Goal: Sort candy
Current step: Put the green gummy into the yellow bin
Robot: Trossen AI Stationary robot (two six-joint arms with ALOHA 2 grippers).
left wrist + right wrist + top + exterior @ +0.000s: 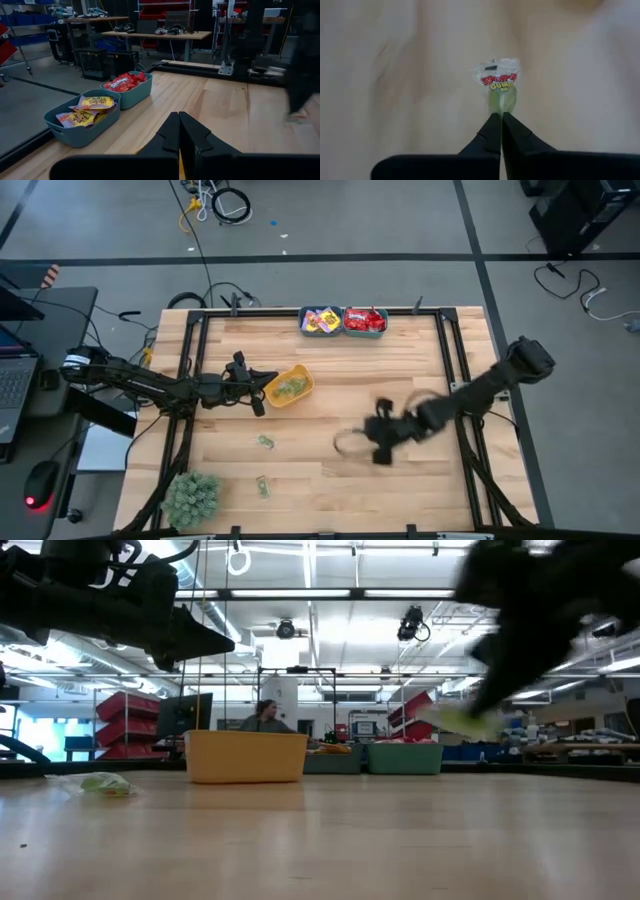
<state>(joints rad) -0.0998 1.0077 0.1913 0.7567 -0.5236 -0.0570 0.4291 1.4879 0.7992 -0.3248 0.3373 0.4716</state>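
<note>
Tabletop (330, 490) holds 3 bins; right end effector (501, 116) pinches 1 green candy (501, 90).

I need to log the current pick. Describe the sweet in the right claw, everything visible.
The green gum candy is a small pale green piece in a clear crinkled wrapper printed with red and yellow lettering. It sticks out forward from the right claw, whose fingers are shut on its near end. Nothing else touches it; it hangs above the wooden table, near mid-table.

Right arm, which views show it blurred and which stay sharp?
High view: the right end effector is smeared. Low view: that arm is a dark streak. Right wrist view: the table is blurred, but the green candy reads sharp. Left wrist view: blurred.
</note>
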